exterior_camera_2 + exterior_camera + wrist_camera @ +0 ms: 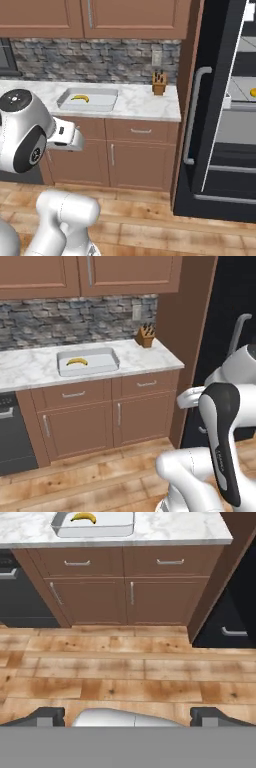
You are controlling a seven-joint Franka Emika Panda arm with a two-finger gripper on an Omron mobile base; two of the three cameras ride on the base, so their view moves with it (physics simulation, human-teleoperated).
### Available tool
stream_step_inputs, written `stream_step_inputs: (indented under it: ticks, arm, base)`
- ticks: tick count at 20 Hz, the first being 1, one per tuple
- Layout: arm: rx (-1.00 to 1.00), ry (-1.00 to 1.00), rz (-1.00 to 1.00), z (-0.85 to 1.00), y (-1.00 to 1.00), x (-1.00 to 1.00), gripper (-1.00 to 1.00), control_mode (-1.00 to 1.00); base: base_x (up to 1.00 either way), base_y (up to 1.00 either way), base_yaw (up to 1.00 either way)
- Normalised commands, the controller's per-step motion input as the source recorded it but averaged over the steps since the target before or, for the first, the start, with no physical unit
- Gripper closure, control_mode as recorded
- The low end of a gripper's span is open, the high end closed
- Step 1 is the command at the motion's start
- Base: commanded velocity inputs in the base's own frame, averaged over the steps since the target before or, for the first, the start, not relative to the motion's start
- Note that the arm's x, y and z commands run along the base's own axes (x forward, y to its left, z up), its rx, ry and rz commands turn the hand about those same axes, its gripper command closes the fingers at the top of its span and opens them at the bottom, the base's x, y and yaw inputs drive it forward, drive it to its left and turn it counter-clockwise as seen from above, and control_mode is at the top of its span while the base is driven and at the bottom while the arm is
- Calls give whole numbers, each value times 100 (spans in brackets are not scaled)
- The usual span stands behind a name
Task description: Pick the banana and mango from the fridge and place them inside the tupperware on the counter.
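Note:
The banana (77, 361) (80, 98) (83, 517) lies inside the light-grey tupperware (114, 356) (107, 92) (127, 527) on the white marble counter (145, 358) (145, 105). The black fridge (220, 100) stands open at the right, its grey bar handle facing me. The orange-yellow mango (253, 92) rests on an inner shelf at the picture's right edge. My gripper (127, 717) is open and holds nothing. It hangs over the wooden floor in front of the cabinets, well short of both counter and fridge.
A wooden knife block (145, 336) (159, 83) stands at the counter's right end by the wall panel. Brown cabinets (130, 592) sit under the counter, and a black dishwasher (12, 431) (20, 592) is to their left. Wooden floor (125, 667) lies between me and them.

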Motion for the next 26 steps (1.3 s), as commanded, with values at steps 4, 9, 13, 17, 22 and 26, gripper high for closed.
stream_step_inputs:
  ticks: [4,9,13,17,22,26]
  arm:
    - [0,0,0,0,0,0,-100,100]
    - [0,0,0,0,0,0,-100,100]
    - [0,0,0,0,0,0,-100,100]
    - [0,0,0,0,0,0,-100,100]
    - [0,0,0,0,0,0,-100,100]
    - [0,0,0,0,0,0,-100,100]
  base:
    - [-36,-100,-6]
    - [-9,-100,-1]
    - [0,-100,-2]
    - [8,-100,0]
    - [23,-81,0]
    - [35,-57,0]
